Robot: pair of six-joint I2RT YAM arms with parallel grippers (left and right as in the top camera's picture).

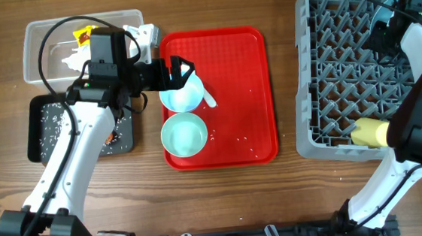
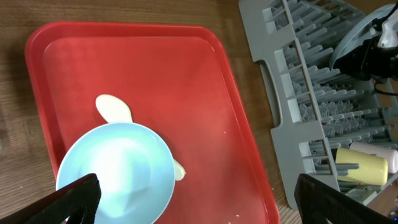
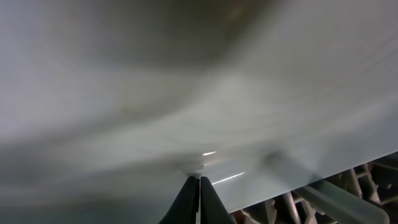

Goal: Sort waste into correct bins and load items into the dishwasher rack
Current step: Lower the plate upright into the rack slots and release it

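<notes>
My left gripper [image 1: 179,69] [image 2: 199,205] is open and high over the red tray [image 1: 241,70]. Its left finger is well above a light blue bowl [image 1: 184,97] [image 2: 118,168], which lies on a white spoon-like piece [image 2: 112,109]. A second light blue bowl [image 1: 183,134] sits nearer the front of the tray. My right gripper [image 1: 380,37] [image 3: 199,180] is shut over the grey dishwasher rack [image 1: 342,62], with its tips against the face of the light blue plate [image 3: 186,93] [image 2: 354,40]. A yellow cup [image 1: 370,130] [image 2: 364,167] lies in the rack.
The clear bin [image 1: 39,48] at the back left holds a yellow wrapper [image 1: 81,35] and white tissue. The black bin [image 1: 49,127] in front of it holds rice grains. A few rice grains [image 1: 243,139] lie on the tray. Bare wooden table separates tray and rack.
</notes>
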